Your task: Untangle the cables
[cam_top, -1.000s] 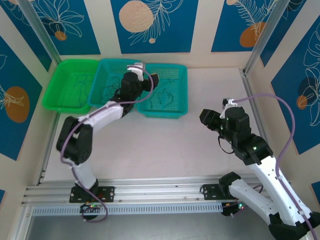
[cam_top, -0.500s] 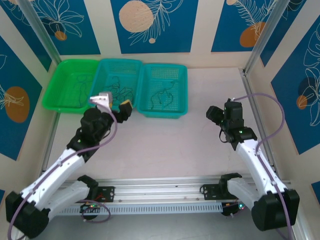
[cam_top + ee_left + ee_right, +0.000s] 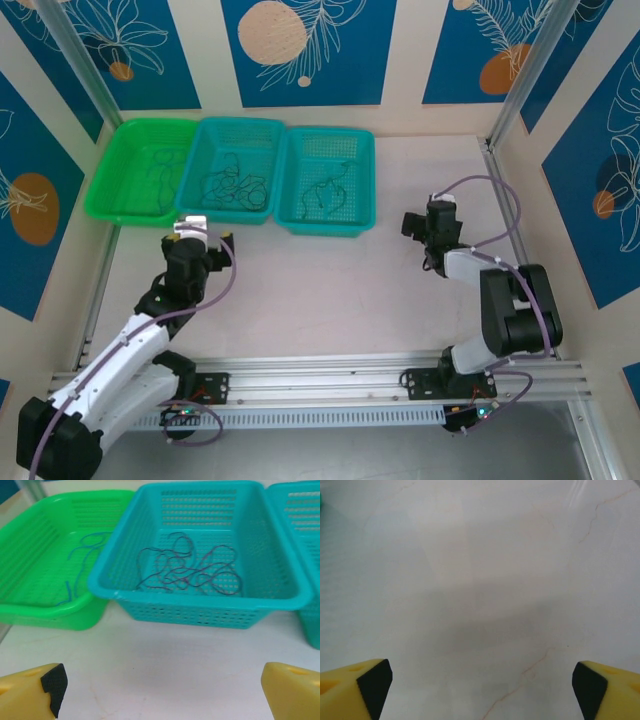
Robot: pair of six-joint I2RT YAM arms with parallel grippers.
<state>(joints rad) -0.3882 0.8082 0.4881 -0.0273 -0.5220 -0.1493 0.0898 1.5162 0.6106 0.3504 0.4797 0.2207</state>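
The cables (image 3: 190, 571) lay in a loose tangle in the middle teal basket (image 3: 200, 588), well ahead of the left gripper (image 3: 160, 695). Its jaws stood spread wide over bare surface (image 3: 165, 650), holding nothing. The right gripper (image 3: 480, 685) hung well apart from them, its jaws also spread wide and empty. In the left wrist view the right-hand teal basket (image 3: 305, 515) was cut off at the edge. From above, its dark strand (image 3: 322, 192) was too thin to read clearly. The green basket (image 3: 30, 611) held one blue strand (image 3: 68, 587).
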